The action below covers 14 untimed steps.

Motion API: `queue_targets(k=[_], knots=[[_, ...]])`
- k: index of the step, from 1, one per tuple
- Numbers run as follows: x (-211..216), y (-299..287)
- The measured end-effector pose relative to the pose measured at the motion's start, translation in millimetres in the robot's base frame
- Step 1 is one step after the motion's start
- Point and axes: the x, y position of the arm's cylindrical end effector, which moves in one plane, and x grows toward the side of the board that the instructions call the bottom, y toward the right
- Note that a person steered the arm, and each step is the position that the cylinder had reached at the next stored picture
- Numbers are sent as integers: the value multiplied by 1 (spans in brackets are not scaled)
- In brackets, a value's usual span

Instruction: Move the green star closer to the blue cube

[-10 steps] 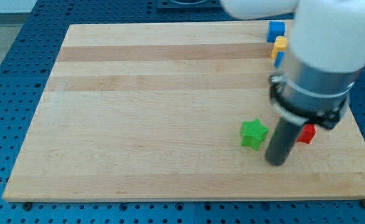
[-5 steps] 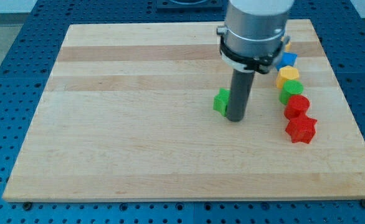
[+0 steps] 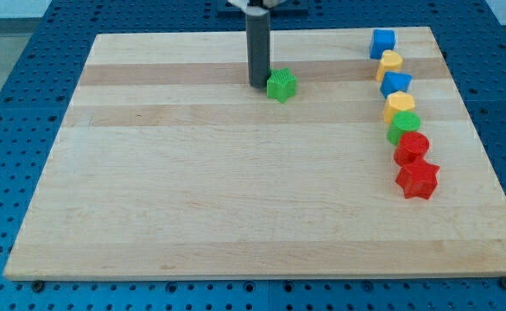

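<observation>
**Rod set to push star toward cube**

A wooden surface (image 3: 236, 190) holds a column of blocks at the view's right. My tip (image 3: 257, 85), a plain rod tool holding nothing, touches the green star (image 3: 281, 85) from its left, suited to pushing it right toward the blue cube (image 3: 382, 42), still well apart.
</observation>
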Motion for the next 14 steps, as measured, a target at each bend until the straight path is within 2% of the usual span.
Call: queue_targets(k=[1, 2, 3, 4, 6, 7, 8, 9, 11, 14], knots=[[-43, 9], [-20, -51], [48, -79], [60, -16], [-29, 74], [-31, 64], [30, 43], [50, 88], [2, 98], [-27, 98]])
